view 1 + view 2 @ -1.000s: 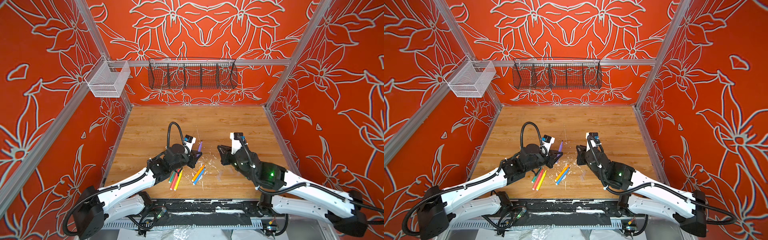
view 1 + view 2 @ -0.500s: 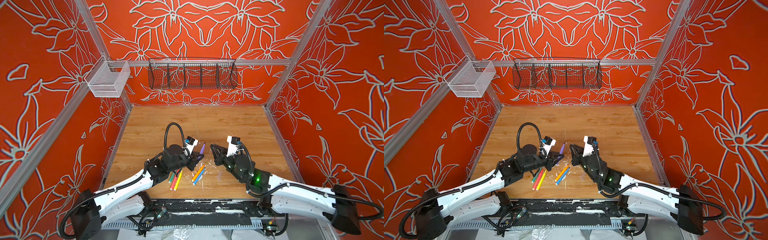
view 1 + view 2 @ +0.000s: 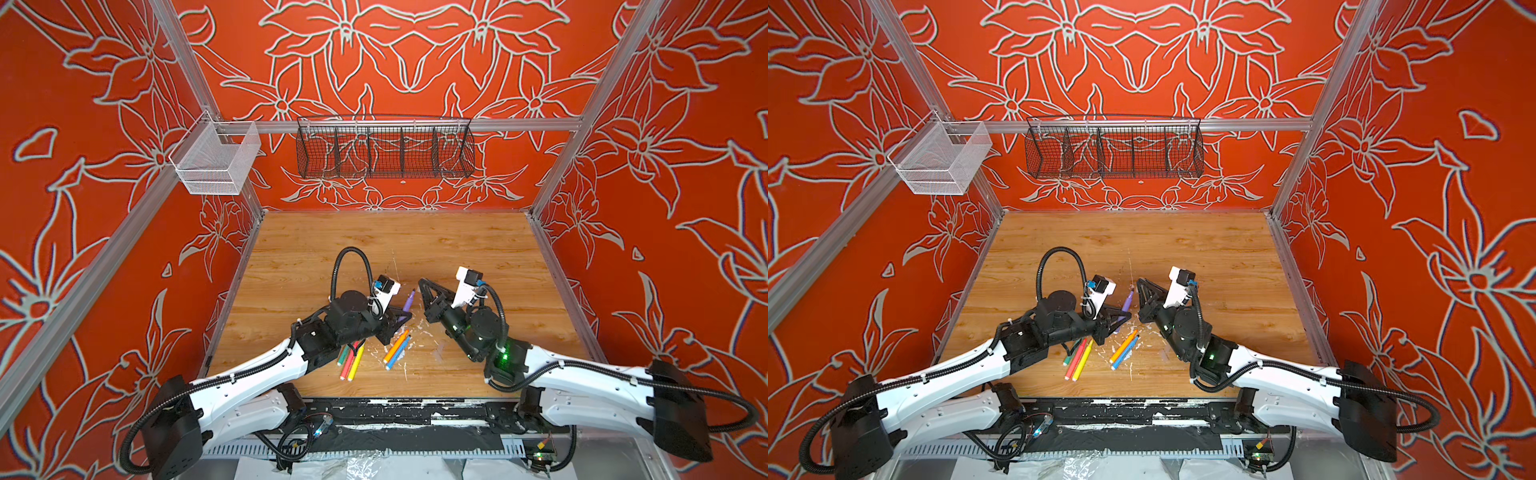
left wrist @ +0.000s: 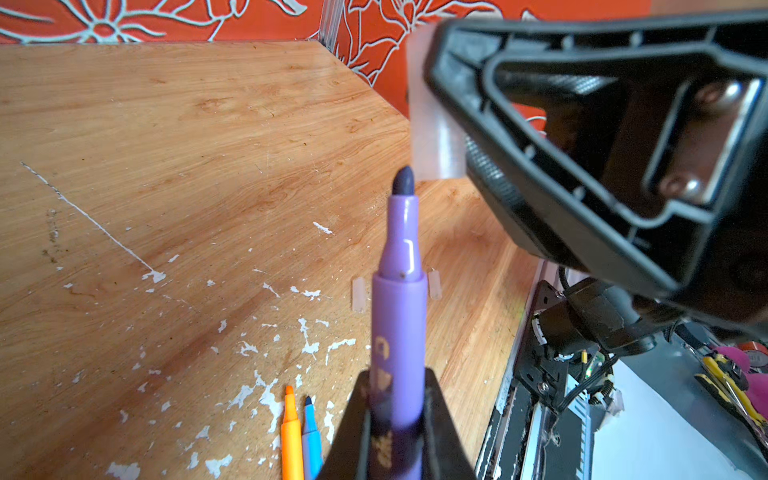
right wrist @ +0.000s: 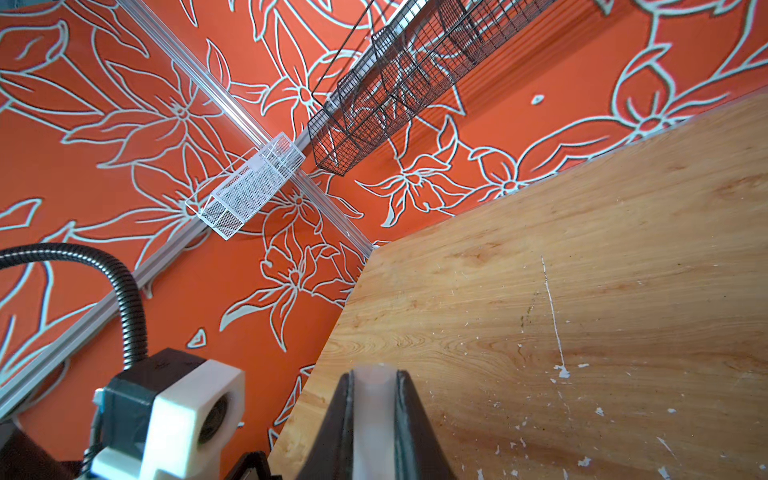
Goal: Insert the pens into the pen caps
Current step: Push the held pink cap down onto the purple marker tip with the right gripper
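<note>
My left gripper is shut on the purple pen, which points up and away with its dark tip bare. Both top views show this pen rising from the left gripper at mid-table. My right gripper is shut on a clear pen cap. The left wrist view shows that cap just beyond the pen's tip and a little to one side of it. In a top view the right gripper hangs close to the pen.
Green, pink-red and yellow pens lie near the front under the left arm. Orange and blue pens lie beside them. Two loose caps rest on the wood among white paint flecks. Wire baskets hang on the walls.
The right gripper has swung left with its cap, closing on the purple pen's tip. The left gripper has shifted slightly right with the pen.
</note>
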`<state>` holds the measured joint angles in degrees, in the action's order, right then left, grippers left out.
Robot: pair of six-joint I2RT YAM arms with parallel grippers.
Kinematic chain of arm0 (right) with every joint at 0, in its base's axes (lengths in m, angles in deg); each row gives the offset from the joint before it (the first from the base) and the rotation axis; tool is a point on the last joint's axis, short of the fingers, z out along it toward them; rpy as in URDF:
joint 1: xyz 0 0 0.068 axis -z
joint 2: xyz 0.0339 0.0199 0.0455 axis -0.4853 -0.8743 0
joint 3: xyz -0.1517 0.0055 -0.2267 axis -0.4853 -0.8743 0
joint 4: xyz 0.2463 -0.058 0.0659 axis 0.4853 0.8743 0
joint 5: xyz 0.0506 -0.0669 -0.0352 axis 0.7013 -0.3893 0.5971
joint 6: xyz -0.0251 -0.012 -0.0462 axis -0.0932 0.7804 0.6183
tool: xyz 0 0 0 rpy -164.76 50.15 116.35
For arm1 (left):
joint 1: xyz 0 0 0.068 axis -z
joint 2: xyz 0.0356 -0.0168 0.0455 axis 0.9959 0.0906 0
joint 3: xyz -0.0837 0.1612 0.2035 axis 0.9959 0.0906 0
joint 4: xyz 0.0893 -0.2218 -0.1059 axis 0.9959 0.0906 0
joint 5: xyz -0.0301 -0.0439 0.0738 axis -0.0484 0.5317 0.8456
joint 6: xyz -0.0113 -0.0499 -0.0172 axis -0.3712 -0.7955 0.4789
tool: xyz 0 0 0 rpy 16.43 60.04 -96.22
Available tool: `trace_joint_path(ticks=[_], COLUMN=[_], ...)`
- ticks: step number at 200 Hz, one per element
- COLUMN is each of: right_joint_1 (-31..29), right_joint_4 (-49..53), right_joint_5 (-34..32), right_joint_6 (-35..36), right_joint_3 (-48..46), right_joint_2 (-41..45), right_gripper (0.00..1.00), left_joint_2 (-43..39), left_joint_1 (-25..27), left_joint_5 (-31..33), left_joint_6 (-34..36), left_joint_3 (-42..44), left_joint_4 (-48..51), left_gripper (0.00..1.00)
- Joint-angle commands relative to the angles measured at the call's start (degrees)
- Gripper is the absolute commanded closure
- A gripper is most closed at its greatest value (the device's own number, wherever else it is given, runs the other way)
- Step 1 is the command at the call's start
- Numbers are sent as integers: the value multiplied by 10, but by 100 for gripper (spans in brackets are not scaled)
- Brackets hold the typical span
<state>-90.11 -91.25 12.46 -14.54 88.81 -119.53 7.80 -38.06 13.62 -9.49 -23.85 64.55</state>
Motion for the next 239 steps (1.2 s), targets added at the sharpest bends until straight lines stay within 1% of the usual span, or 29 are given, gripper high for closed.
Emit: trace_joint_path(ticks=[1,71,101,147,169,206,211,239], right_joint_1=[5,10,10,10,10,10,9,2], right_joint_4=[-26,-35,-43,-90,-94,-134,-138,-180], right_joint_5=[-4,6,18,31,53,85,88,107], right_joint_6=[-12,-16,-30,-52,-61,-75,-77,-78], right_joint_3=[27,30,24,-12,-16,-25,-26,-34], right_joint_2=[-9,-15,-25,-40,-48,-73,-77,-106], right_gripper=[96,97,98,98,98,99,99,100], left_joint_2=[0,-12,-12,-12,-12,-12,-31,-38], left_joint_1=[5,8,8,8,8,7,6,1], left_joint_5=[-6,3,8,42,47,63,64,65], left_joint_6=[12,11,12,9,8,-4,-7,-19], left_joint_3=[0,2,3,-2,1,3,4,3], left_joint_4=[-17,-15,-13,2,-1,1,0,3], left_gripper=[100,100,100,100,100,100,100,100])
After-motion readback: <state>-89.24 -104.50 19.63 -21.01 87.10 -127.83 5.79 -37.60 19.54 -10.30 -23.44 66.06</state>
